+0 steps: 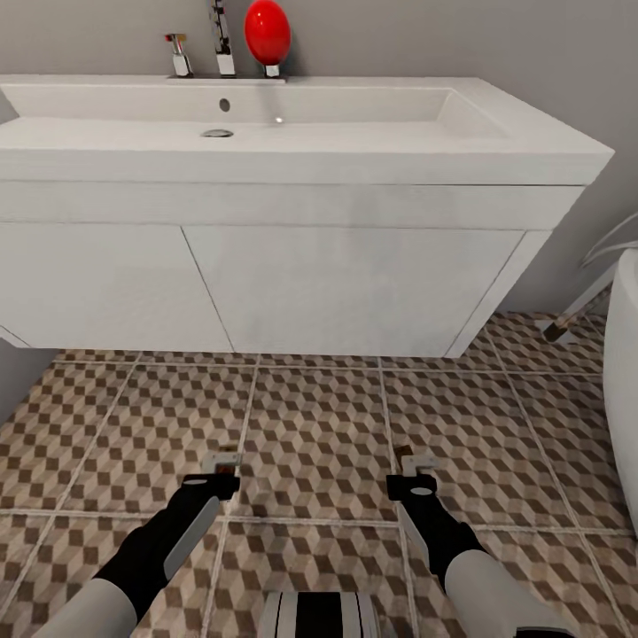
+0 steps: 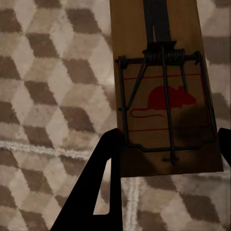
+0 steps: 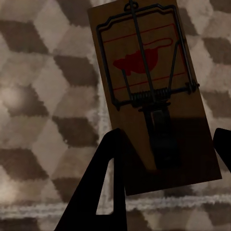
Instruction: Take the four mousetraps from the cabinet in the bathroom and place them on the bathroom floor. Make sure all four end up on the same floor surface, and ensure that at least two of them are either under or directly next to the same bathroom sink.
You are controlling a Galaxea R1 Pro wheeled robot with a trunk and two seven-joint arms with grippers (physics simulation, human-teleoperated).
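White fills the upper half of what we see from the head: the sink [image 1: 354,133], a wide rectangular basin with a chrome tap [image 1: 223,40] at its back edge and a red egg-shaped object [image 1: 267,31] standing beside the tap, sits on a white vanity unit [image 1: 337,283] with flat door fronts. Below it spreads the bathroom floor [image 1: 319,416], square tiles printed with brown, beige and grey cubes and divided by pale grout lines. At the far right edge a curved white fixture [image 1: 623,372] rises from the tiles.

Our two dark arms reach forward over the tiles in front of the vanity, well short of it. The left claw [image 1: 221,468] grips a mousetrap [image 2: 163,86] by one short end; in the left wrist view its tan board with wire spring and red mouse print sits between the two black fingers [image 2: 103,178], above the patterned tiles. The right claw [image 1: 415,470] likewise clamps a second mousetrap [image 3: 149,91] at one short end, board facing the camera, the red mouse print towards the far end. Whether either trap touches the floor we cannot tell.
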